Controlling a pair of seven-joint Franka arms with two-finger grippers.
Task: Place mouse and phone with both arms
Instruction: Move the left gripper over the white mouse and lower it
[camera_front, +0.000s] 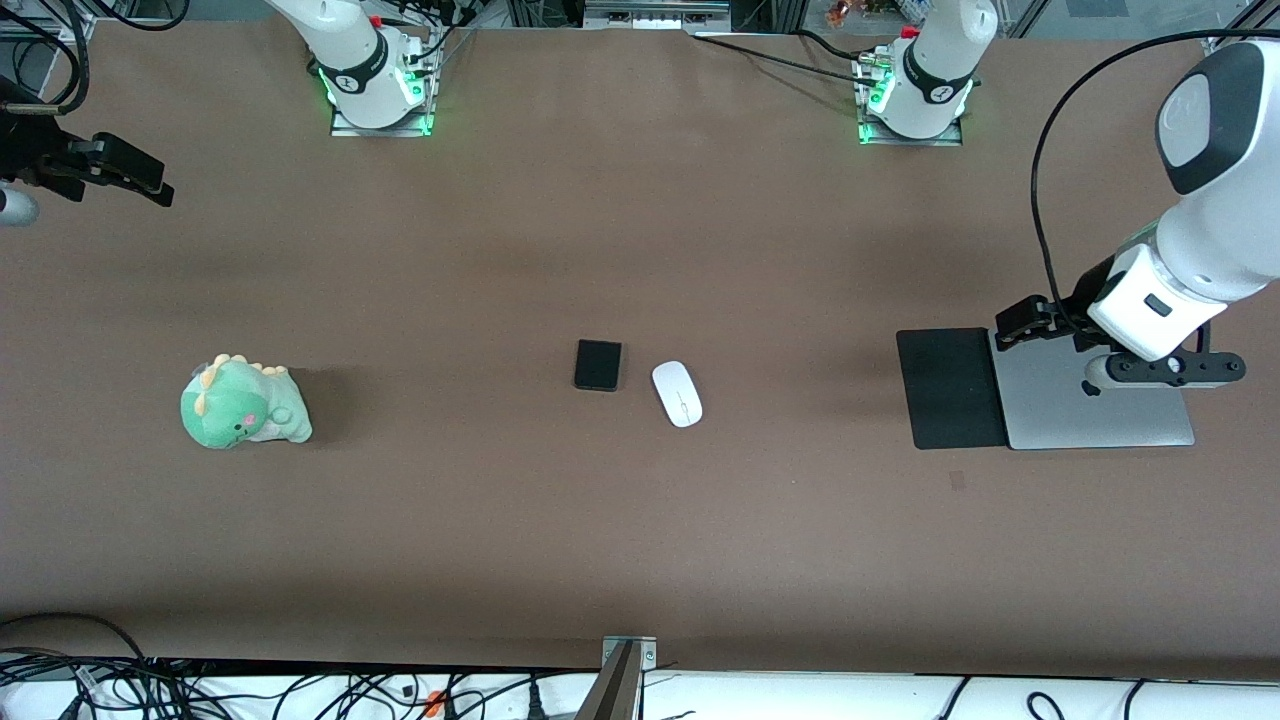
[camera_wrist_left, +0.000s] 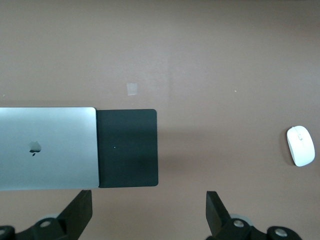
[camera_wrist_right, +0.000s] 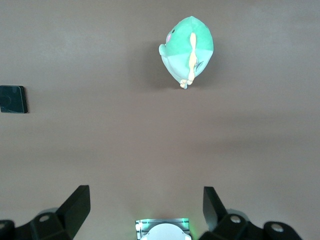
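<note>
Two pincers spread wide; left pincer (camera_wrist_left: 150, 220) over laptop (camera_front: 1095, 400); right pincer (camera_wrist_right: 142, 212) waits; mouse (camera_front: 677, 393) beside phone (camera_front: 598, 365).

**Bystanders on the brown table**

A green plush dinosaur (camera_front: 244, 403) with yellow spikes and a pink cheek sits toward the right arm's end of the table (camera_front: 640, 540). Toward the left arm's end, a closed silver laptop (camera_front: 1095, 405) lies flat, its logo showing in the left wrist view. A large black mouse pad (camera_front: 950, 388) lies flat against the laptop's edge, on the side facing the table's middle. A small pale scrap of tape (camera_wrist_left: 132, 89) sits on the bare surface near the pad, nearer the front camera. Loose black cables (camera_front: 250, 690) tangle below the table's near edge.
</note>
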